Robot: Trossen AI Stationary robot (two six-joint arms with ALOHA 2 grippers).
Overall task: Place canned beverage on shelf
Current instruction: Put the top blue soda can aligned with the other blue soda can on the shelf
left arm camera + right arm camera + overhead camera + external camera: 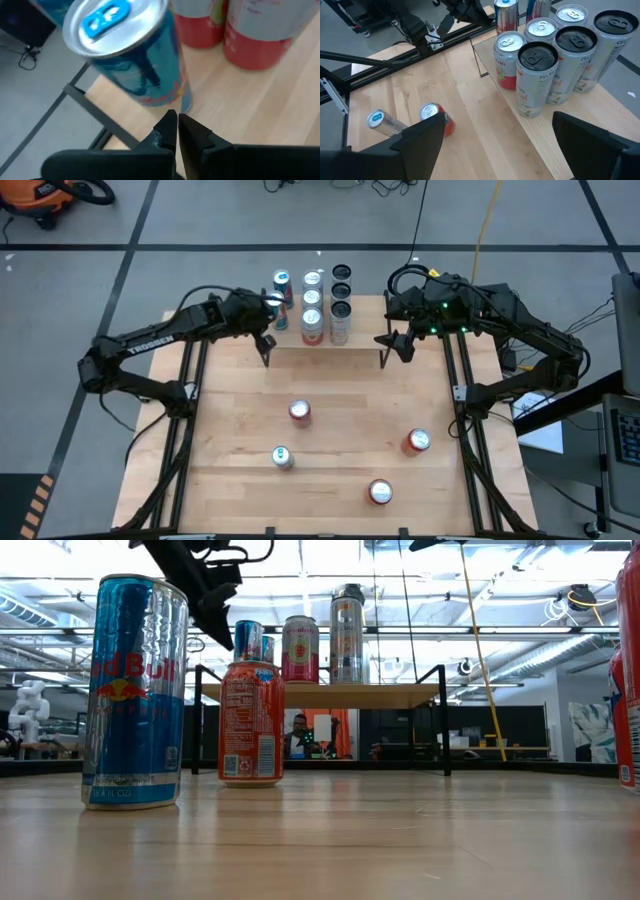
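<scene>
Scanning left to right, I see my left gripper [272, 304] pinched shut and empty beside the blue can [282, 286] on the shelf [355, 343]. Four upright cans wait lower-centre; the teal-topped can [281, 457] lies nearer that arm. My right gripper [398, 338] hangs wide at upper right.

The blue can [132, 55] is glossy metal with a brushed silver lid. The shelf [555, 127] has a smooth, light wood top on thin black metal legs. The tabletop [340, 450] is pale wood planks, satin-finished. The left gripper [176, 131] looks matt black plastic.
</scene>
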